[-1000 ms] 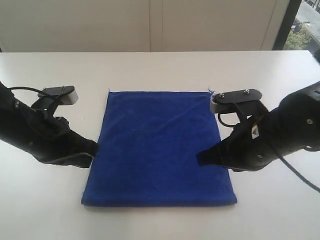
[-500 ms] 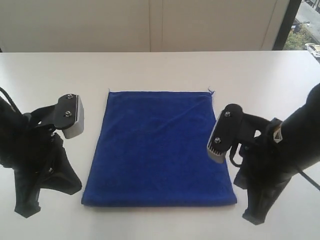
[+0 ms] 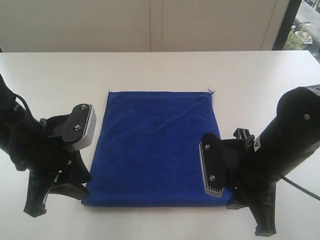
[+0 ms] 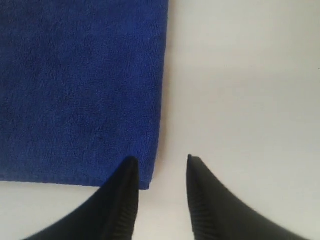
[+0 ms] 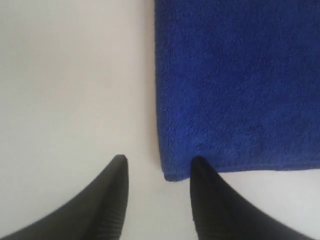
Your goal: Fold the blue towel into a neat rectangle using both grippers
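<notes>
The blue towel [image 3: 157,145] lies flat on the white table, with a frayed thread [image 3: 211,91] at its far right corner; no white label shows. My left gripper [image 3: 82,192] points down at the near left corner. In the left wrist view the gripper [image 4: 160,160] is open, one finger over the towel's [image 4: 80,85] corner, the other over bare table. My right gripper [image 3: 235,202] points down at the near right corner. In the right wrist view it [image 5: 159,160] is open and straddles the edge of the towel [image 5: 235,80]. Neither holds anything.
The white table [image 3: 160,67] stretches around the towel on all sides. A pale wall stands behind it, with a window [image 3: 302,25] at the far right. The bulky black arms fill the near left and near right of the table.
Both arms have swung from the towel's side edges toward its near corners and tipped downward. The towel has not moved.
</notes>
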Controlling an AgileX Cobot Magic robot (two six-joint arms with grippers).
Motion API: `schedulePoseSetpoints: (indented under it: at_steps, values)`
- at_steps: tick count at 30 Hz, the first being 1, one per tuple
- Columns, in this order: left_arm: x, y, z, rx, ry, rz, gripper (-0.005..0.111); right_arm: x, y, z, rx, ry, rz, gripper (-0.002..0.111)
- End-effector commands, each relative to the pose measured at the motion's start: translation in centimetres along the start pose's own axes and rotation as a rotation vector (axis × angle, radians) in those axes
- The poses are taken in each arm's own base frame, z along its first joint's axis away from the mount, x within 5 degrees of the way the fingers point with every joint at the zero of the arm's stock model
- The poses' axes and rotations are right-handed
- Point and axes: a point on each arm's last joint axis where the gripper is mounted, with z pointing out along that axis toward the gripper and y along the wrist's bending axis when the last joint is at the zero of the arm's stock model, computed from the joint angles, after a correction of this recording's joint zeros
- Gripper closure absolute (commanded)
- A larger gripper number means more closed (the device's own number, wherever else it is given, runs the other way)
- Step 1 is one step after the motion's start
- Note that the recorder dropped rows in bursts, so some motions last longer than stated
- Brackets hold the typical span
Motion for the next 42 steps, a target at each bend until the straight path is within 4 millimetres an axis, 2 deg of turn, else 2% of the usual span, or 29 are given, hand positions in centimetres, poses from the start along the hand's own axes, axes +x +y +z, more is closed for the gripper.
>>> schedulePoseSetpoints:
  at_steps: [1,9,18,34,42]
  values:
    - [0.1,0.3,0.9,0.029,-0.001,0.029,0.066,0.1,-0.4,0.9,0.012,0.005,-0.031,0.067]
    - [0.5,0.8,1.9,0.036,0.009,0.053,0.066,0.2,-0.6,1.8,0.006,0.021,-0.037,0.064]
    - [0.6,0.8,4.1,0.078,0.049,0.08,0.066,0.3,-0.8,2.7,-0.012,0.035,-0.033,0.064]
    - [1.0,1.1,4.6,0.071,0.079,0.092,0.066,1.0,-0.2,3.8,0.045,0.025,-0.023,0.064]
    - [1.2,1.3,5.0,0.073,0.085,0.086,0.066,1.2,-0.1,4.8,0.013,0.044,-0.018,0.064]
